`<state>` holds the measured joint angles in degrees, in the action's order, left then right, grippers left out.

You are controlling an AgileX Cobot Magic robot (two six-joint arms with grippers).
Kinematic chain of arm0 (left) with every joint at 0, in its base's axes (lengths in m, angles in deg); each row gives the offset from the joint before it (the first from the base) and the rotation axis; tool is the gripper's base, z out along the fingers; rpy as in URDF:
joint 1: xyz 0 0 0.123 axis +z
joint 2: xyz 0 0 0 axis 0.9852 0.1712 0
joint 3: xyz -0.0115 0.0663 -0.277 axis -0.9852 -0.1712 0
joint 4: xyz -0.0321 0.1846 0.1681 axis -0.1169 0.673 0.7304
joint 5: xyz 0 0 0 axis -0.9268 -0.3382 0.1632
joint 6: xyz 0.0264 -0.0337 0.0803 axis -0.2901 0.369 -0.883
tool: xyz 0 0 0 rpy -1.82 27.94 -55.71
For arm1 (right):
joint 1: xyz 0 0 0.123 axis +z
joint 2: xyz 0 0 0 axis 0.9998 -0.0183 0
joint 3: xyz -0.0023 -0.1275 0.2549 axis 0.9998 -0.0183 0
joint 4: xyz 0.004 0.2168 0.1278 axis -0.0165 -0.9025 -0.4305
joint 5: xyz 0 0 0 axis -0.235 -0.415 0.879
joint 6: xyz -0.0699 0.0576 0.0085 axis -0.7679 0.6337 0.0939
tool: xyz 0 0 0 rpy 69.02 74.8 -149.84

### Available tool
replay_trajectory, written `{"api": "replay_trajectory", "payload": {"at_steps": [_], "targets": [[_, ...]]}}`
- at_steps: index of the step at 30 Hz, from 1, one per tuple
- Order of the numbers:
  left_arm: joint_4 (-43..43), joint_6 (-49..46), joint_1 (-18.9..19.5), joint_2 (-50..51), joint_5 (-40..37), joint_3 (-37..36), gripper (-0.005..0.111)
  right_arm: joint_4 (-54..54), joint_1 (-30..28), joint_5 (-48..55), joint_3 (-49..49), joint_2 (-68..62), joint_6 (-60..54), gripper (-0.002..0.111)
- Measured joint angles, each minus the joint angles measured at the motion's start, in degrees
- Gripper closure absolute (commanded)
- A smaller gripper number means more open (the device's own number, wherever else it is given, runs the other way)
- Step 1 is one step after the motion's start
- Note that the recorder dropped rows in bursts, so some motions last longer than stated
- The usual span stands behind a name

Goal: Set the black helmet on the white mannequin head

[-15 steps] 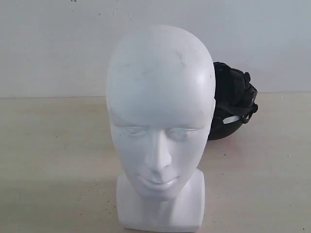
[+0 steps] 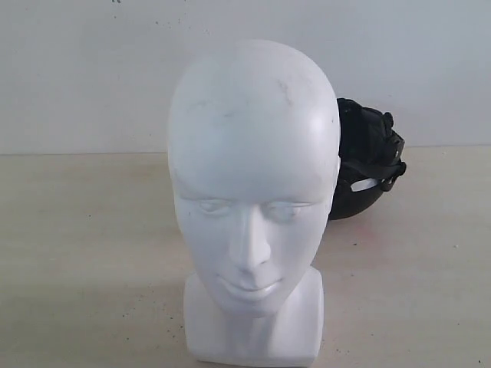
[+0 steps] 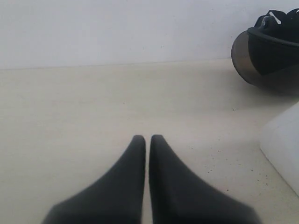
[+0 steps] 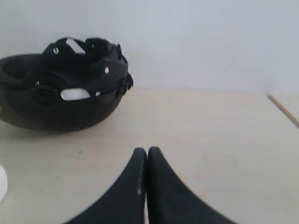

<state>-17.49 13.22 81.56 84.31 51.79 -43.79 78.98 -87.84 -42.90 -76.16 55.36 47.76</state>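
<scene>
The pale table (image 2: pixel 77 253) carries the white mannequin head (image 2: pixel 253 192), which stands upright on its blocky neck base at the front and faces the exterior camera. The black helmet (image 2: pixel 368 165) lies on the table behind the head and to its right in that view, partly hidden by it, turned with the round shell down and the straps and lining up. The left gripper (image 3: pixel 147 140) has its fingers pressed almost together with only a thin slit between them, the right gripper (image 4: pixel 146 151) has its fingers touching, and both hold nothing, well apart from the helmet.
</scene>
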Motion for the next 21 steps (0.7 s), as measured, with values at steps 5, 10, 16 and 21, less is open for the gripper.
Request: {"api": "replay_trajectory", "payload": {"at_steps": [5,10,16,21], "targets": [[0.0,0.0,0.0,0.0,0.0,0.0,0.102,-0.1,0.0,-16.3,0.0,0.0,0.0,0.108],[0.0,0.0,0.0,0.0,0.0,0.0,0.102,-0.2,0.0,-17.8,5.3,0.0,-1.5,0.108],[0.0,0.0,0.0,0.0,0.0,0.0,0.102,-0.2,0.0,-15.8,15.5,-5.8,-2.3,0.108],[0.0,0.0,0.0,0.0,0.0,0.0,0.102,-0.2,0.0,-10.3,22.3,-16.6,-2.4,0.108]]}}
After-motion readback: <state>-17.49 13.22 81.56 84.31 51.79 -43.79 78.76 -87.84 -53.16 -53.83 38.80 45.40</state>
